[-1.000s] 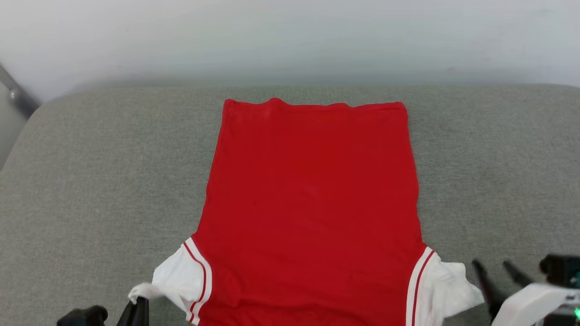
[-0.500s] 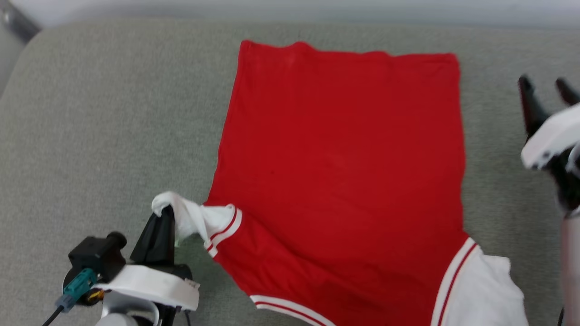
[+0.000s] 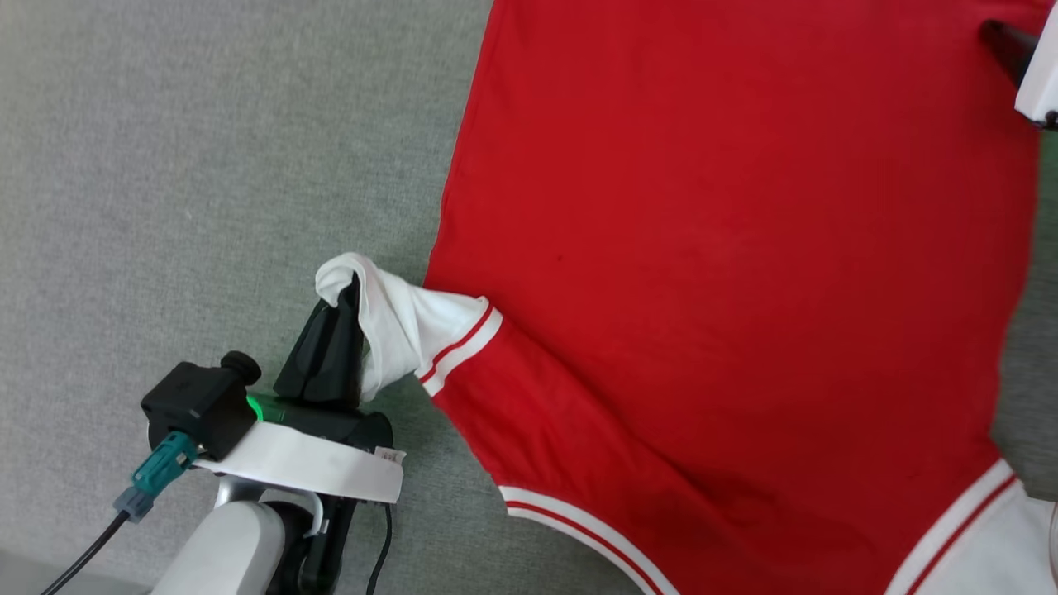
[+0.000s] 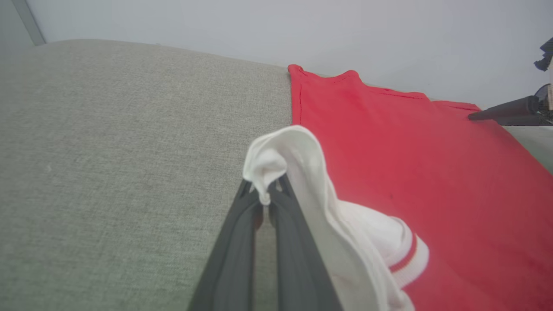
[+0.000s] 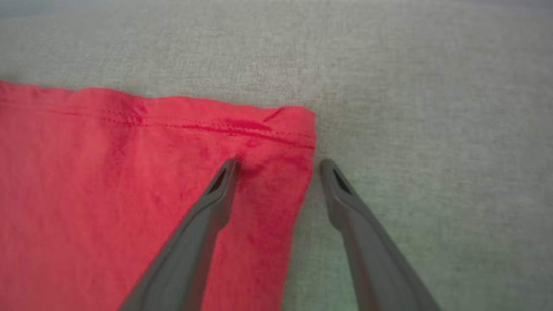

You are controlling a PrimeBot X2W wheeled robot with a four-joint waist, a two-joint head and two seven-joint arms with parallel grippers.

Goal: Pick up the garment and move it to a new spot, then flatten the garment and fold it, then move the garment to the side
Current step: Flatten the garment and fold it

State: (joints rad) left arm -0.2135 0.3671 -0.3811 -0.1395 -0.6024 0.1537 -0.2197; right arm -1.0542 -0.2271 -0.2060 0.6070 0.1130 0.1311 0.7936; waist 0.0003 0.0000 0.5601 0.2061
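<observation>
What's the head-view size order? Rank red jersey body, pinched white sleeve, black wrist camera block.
Red jersey body
pinched white sleeve
black wrist camera block
The last two look close, so that order is unsure.

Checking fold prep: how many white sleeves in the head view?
2. One sleeve at lower left, pinched in the fingers of the left gripper; the other sleeve at the lower right corner, cropped by the frame.

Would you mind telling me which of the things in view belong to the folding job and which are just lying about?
Part of the job:
the garment, spread plain red side up
the left gripper, shut on its white sleeve
the right gripper, open at a hem corner

Not part of it:
the grey padded surface underneath
the wall behind
the black cable by the left arm
</observation>
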